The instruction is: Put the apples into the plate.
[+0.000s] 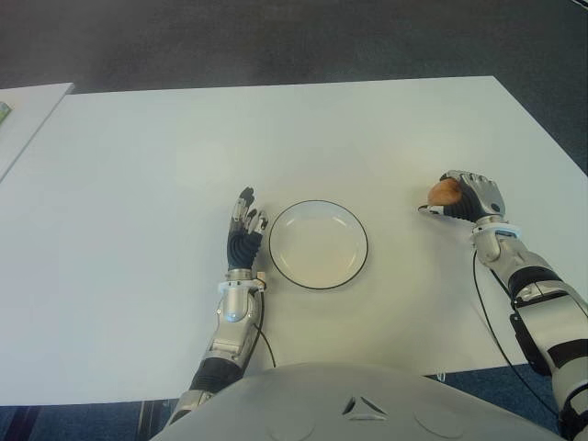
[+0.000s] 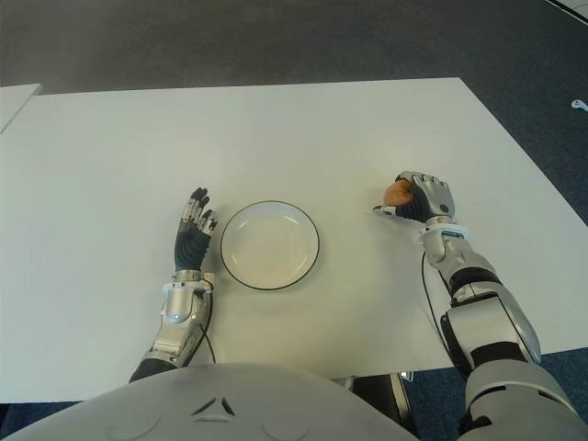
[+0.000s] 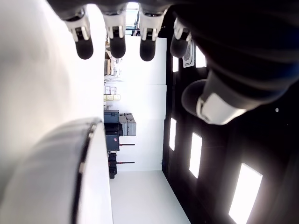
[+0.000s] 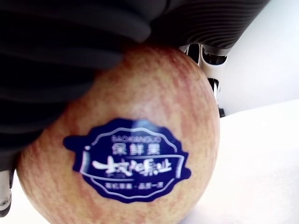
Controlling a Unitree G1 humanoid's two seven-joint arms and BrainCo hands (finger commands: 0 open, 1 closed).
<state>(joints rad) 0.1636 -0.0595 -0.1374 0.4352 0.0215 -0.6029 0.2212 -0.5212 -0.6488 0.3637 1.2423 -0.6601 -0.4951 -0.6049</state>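
**Gripping apple, right of plate**

Right hand (image 1: pixel 470 197) sits right of centre in the frame, fingers curled tight around the apple (image 1: pixel 445 192). Apple lies well apart from the plate (image 1: pixel 319 244); whether it touches the table (image 1: pixel 147 175) cannot be told. Bare table runs between apple and plate. Right table edge lies near the hand.

Left hand (image 1: pixel 245 227) shows just left of the plate, fingers straight and slightly spread, holding nothing. Wide bare table fills the upper and left frame. A second table (image 1: pixel 23 115) shows at the upper left, cut off by the frame edge.

Right wrist view: fingers hide the apple's upper part; a dark blue sticker (image 4: pixel 128 161) faces the camera. Left wrist view: the plate rim is blurred.
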